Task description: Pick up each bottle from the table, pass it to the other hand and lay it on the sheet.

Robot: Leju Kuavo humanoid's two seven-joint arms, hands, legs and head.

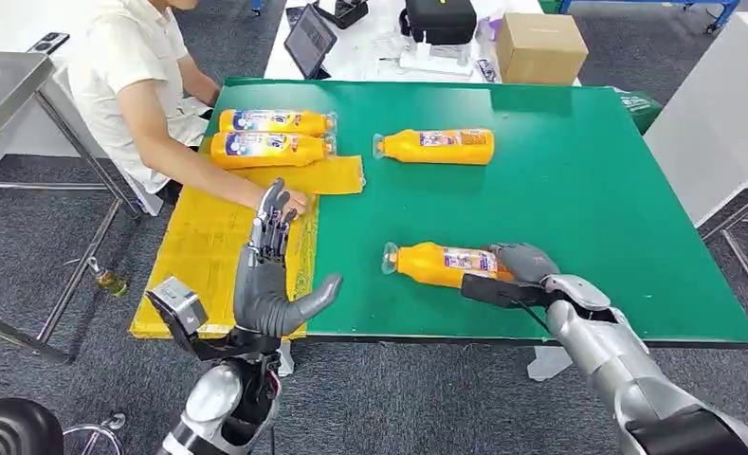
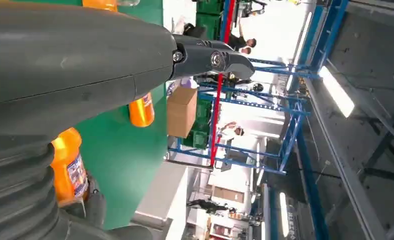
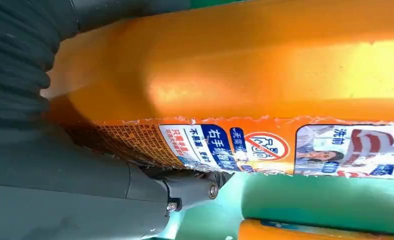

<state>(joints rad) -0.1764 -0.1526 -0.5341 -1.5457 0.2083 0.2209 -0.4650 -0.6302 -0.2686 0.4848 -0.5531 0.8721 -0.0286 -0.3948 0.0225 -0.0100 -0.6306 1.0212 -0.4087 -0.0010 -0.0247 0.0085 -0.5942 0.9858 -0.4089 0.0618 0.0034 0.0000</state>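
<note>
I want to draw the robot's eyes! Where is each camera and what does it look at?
Head view: high up, looking down at the green table; both arms show.
Left wrist view: behind the left hand, facing across the room.
Right wrist view: behind the right hand, close on the near orange bottle.
Shared: that bottle.

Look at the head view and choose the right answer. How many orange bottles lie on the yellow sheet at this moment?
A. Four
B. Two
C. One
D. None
B: two bottles lie side by side on the far end of the yellow sheet, while a third bottle lies on the bare green table and the right hand is at a fourth bottle near the front edge.
</note>
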